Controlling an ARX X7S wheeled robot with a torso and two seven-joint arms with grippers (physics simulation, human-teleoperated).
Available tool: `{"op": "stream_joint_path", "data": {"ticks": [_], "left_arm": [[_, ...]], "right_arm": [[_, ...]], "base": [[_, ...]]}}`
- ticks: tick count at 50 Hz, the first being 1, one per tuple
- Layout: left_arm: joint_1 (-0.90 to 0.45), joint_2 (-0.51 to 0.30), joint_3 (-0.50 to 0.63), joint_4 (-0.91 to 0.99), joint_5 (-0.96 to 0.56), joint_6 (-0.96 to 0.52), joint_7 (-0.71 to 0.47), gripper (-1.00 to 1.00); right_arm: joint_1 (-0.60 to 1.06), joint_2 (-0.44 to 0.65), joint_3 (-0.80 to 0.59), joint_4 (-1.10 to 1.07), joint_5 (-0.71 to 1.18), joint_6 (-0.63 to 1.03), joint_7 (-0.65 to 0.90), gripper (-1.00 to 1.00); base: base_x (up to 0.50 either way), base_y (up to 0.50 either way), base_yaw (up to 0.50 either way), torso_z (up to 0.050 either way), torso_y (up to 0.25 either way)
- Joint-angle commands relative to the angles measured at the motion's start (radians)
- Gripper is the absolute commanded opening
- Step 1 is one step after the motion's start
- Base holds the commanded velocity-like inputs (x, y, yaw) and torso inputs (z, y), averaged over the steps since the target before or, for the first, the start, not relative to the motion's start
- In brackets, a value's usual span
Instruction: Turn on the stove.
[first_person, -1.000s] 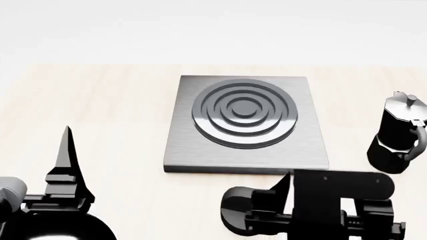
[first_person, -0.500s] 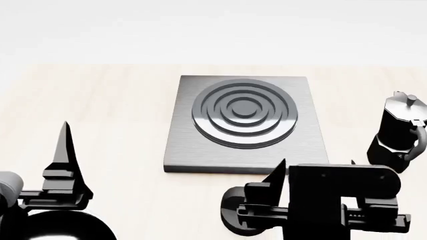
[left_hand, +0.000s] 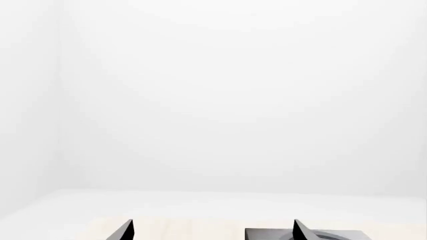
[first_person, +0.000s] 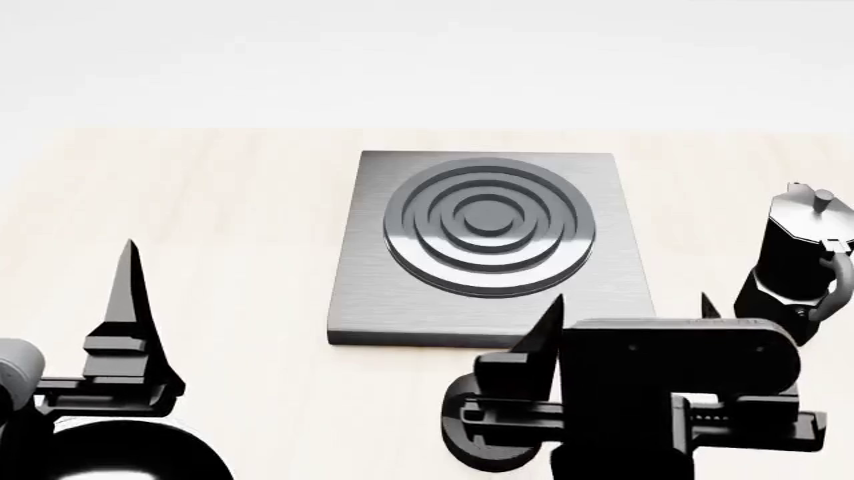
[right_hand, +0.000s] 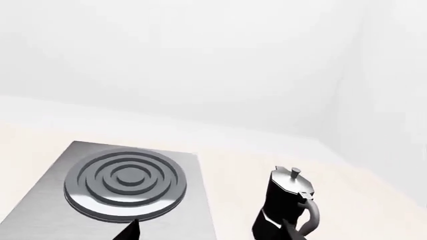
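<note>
Spreading across the whole lower part of the head view, the pale wooden table (first_person: 214, 220) carries everything in sight. On it, near the middle, lies the stove (first_person: 491, 250), a flat square plate of brushed grey metal with a raised burner (first_person: 489, 228) of dark concentric rings; the right wrist view shows the same plate (right_hand: 40, 200) from its near side. To the stove's right, apart from it, a black moka pot (first_person: 797, 265) stands upright with its handle to the right.

Just in front of the stove's near edge, the right gripper (first_person: 625, 318) hangs with its two pointed fingers spread wide and nothing between them; one tip reaches the plate's front edge, the other rises close to the moka pot. Below this gripper, a round black shape, apparently the knob (first_person: 483, 440), sits on the table just before the stove, largely hidden by the gripper's body.

The left gripper (left_hand: 212, 230) is well to the stove's left, over bare table. Its fingers are parted and empty, as the left wrist view shows, with one fingertip (left_hand: 299, 230) overlapping the stove's far corner (left_hand: 267, 234).
</note>
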Motion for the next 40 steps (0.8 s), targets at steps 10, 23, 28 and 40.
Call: {"op": "stream_joint_path", "data": {"ticks": [10,23,28,40], "left_arm": [[0.002,-0.006,0.002,0.005,-0.006,0.000,-0.006,1.00],[-0.002,-0.005,0.008,-0.002,-0.004,0.004,-0.007,1.00],[-0.002,-0.007,0.009,0.000,-0.006,0.003,-0.009,1.00],[-0.003,-0.010,0.007,0.005,-0.012,0.000,-0.014,1.00]], "right_arm": [[0.034,0.011,-0.032,-0.076,0.001,0.046,0.035,1.00],[0.054,0.030,-0.065,-0.109,-0.020,0.037,0.050,1.00],[0.063,0.032,-0.072,-0.135,-0.018,0.042,0.056,1.00],[0.072,0.046,-0.084,-0.159,-0.019,0.035,0.059,1.00]], "base": [[0.00,0.00,0.00,0.000,0.000],[0.00,0.00,0.00,0.000,0.000],[0.00,0.00,0.00,0.000,0.000],[0.00,0.00,0.00,0.000,0.000]]}}
